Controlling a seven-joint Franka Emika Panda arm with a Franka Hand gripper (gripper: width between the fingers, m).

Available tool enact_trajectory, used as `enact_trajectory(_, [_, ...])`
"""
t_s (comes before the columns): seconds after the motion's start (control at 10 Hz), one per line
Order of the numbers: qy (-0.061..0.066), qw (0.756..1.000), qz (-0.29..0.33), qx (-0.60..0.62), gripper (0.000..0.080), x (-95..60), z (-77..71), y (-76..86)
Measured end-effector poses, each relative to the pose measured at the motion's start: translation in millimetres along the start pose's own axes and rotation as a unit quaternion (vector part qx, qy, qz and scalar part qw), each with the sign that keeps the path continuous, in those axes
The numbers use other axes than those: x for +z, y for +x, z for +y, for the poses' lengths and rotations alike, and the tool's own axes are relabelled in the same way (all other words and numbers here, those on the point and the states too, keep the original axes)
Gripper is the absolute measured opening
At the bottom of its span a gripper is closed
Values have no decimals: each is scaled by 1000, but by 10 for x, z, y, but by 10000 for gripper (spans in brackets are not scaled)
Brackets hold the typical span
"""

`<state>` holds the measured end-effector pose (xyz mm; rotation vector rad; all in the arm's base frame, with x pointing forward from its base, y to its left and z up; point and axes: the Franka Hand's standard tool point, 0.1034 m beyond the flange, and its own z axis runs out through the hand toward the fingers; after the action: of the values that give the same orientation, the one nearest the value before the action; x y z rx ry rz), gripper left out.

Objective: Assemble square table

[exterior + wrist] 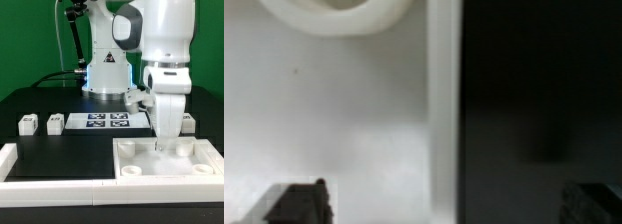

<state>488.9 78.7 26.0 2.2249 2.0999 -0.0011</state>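
My gripper (167, 143) hangs low over the square tabletop (165, 165), jaws spread wide and holding nothing. The white tabletop lies flat on the black table (70, 150), at the exterior view's right. In the wrist view, one fingertip (295, 205) is above the white tabletop and the other above the dark table, with the tabletop's edge between them. At the exterior view's left, well apart from the tabletop, stand a first leg (28, 124) and a second leg (55, 124), near the marker board (108, 122).
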Motion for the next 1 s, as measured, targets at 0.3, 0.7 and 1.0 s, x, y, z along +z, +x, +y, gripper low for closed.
enact_trajectory(0.3, [5,990,-17,139,649,-245,-139,265])
enact_trajectory(0.7, [1,957,-10,289,649,-300,-235,547])
enact_trajectory(1.0, [7,930,-6,368,649,-292,-250,568])
